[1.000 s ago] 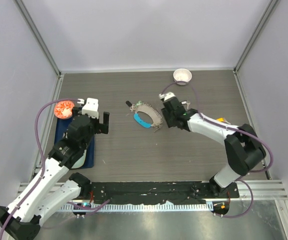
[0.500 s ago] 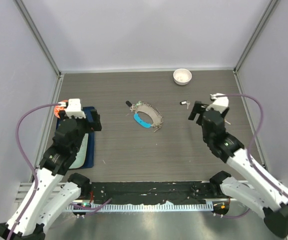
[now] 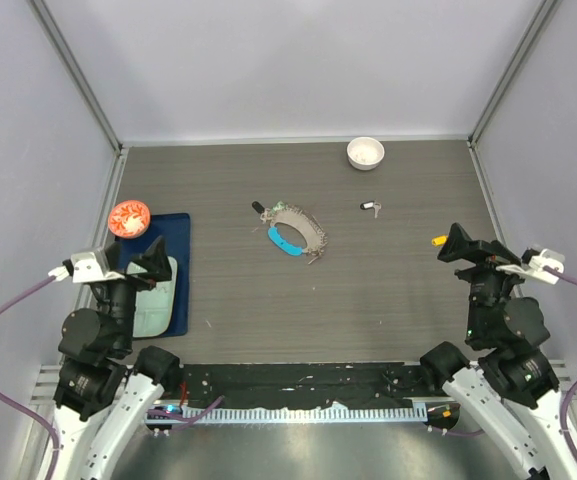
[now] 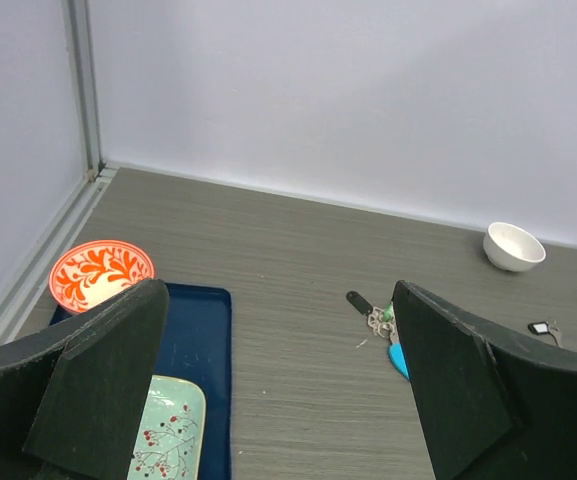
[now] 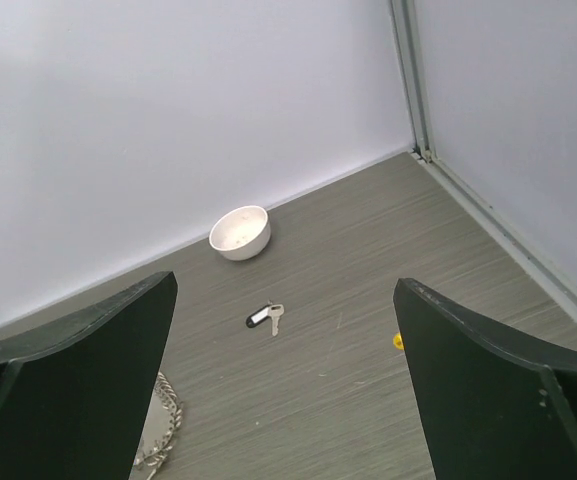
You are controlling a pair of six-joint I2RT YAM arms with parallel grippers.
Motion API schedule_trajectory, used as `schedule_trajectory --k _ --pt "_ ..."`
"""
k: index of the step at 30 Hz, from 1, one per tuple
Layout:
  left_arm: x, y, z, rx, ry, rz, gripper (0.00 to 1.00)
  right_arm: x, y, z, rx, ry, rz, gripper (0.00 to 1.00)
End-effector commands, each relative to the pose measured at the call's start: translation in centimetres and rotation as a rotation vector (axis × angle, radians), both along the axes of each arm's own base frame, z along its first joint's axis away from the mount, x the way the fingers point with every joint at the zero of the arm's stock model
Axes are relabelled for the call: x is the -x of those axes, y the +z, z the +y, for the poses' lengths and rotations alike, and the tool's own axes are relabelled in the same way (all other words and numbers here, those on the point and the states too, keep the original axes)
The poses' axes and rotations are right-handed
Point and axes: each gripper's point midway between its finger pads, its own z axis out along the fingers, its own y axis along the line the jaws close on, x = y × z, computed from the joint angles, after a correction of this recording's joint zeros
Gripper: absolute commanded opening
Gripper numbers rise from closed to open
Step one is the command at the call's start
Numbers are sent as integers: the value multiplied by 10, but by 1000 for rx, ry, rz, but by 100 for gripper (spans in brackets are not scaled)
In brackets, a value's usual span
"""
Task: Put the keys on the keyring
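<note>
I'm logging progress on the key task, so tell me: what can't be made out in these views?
Top view: what hangs on the keyring is too small to tell.
Left wrist view: the keyring sits mostly behind the left gripper's finger.
Right wrist view: the keyring is cut by the right gripper's finger and the bottom edge.
Right wrist view: the other finger hides whatever the yellow tag is attached to.

Grey wood-grain table [image 3: 398, 300] between pale lavender walls [image 3: 288, 60].

No word, number or brand can be read in any view. The black-tagged key [image 5: 265, 318] is too small to show any lettering, and the orange dish [image 4: 101, 275] bears only a pattern.
</note>
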Motion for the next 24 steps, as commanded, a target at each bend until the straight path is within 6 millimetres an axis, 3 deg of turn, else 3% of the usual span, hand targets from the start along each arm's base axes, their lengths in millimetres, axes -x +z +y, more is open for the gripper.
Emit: schedule_trajectory --k 1,8,24 --pt "5 6 14 9 64 -52 100 19 8 -15 58 -15 -25 98" --pt "14 10 14 14 42 -111 100 18 -7 -11 63 6 -67 98" --pt "3 0 15 12 69 -58 100 23 -3 0 65 87 -118 98"
